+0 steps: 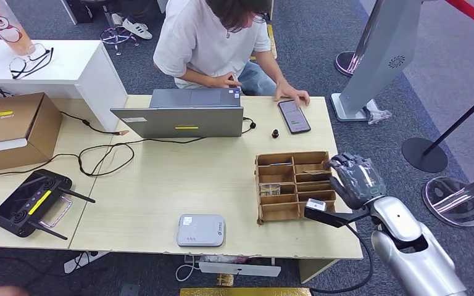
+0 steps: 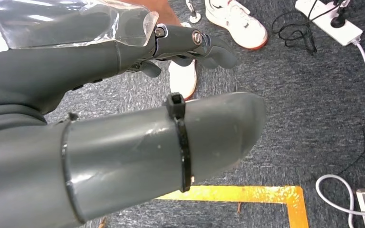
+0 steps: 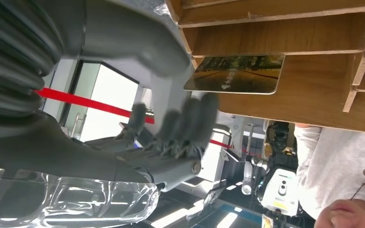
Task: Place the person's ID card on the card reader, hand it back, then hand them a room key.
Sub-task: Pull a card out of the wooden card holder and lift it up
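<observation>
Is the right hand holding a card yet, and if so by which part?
Nothing held yet. The right hand is beside the brown wooden slotted organiser, fingers apart, just short of the landscape-printed card that sticks out of a slot. The left hand holds nothing.

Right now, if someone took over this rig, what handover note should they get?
Left hand: hangs over the floor and holds nothing.
Right hand: at the right edge of the wooden organizer, fingers spread close to a card that sticks out of a compartment. No grip shows; I cannot tell whether it touches the card.
Card reader: at the table's near edge, nothing on it.
Person: across the table, one hand by a phone.
Done: probably the ID steps, though I cannot confirm that.
Left: take the card, likely the room key, and hand it over.
</observation>
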{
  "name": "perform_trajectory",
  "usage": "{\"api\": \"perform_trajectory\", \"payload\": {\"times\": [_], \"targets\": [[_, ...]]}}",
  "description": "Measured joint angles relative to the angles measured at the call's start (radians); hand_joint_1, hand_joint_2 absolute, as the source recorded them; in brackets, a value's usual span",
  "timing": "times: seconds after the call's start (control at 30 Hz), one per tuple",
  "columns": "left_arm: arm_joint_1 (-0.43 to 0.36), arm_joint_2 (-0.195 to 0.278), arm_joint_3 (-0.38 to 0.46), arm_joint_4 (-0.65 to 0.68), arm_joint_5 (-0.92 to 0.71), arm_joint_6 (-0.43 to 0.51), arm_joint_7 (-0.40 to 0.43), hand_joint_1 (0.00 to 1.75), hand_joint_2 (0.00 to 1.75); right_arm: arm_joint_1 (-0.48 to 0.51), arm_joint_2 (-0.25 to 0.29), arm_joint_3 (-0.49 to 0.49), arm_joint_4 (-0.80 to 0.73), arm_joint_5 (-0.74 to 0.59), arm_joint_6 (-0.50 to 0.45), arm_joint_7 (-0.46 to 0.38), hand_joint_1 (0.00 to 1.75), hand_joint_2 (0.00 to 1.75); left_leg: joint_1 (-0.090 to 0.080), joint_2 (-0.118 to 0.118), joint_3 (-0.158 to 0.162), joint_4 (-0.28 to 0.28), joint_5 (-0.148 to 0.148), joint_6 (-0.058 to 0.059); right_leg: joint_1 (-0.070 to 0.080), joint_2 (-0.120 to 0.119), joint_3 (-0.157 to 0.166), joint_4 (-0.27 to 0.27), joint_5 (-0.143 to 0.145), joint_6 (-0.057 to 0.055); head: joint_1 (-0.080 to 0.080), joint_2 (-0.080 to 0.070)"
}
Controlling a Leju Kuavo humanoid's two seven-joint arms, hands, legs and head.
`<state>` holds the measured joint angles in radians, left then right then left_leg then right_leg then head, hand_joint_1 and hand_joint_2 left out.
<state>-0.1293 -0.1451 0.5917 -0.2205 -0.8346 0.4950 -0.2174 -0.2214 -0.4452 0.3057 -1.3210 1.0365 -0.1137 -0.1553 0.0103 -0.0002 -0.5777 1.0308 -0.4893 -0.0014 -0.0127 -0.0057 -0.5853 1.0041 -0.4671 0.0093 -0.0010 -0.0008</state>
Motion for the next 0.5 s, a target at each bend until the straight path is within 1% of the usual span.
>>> {"api": "perform_trajectory", "payload": {"times": [0.5], "targets": [[0.0, -0.003, 0.006, 0.0, 0.029, 0.0, 0.007, 0.0, 0.0, 0.0, 0.0, 0.009, -0.008, 0.0, 0.0, 0.0, 1.75, 1.75, 0.0, 0.0, 0.0, 0.0, 0.0, 0.0, 0.0, 0.0, 0.0, 0.0, 0.0, 0.0, 0.0, 0.0]]}}
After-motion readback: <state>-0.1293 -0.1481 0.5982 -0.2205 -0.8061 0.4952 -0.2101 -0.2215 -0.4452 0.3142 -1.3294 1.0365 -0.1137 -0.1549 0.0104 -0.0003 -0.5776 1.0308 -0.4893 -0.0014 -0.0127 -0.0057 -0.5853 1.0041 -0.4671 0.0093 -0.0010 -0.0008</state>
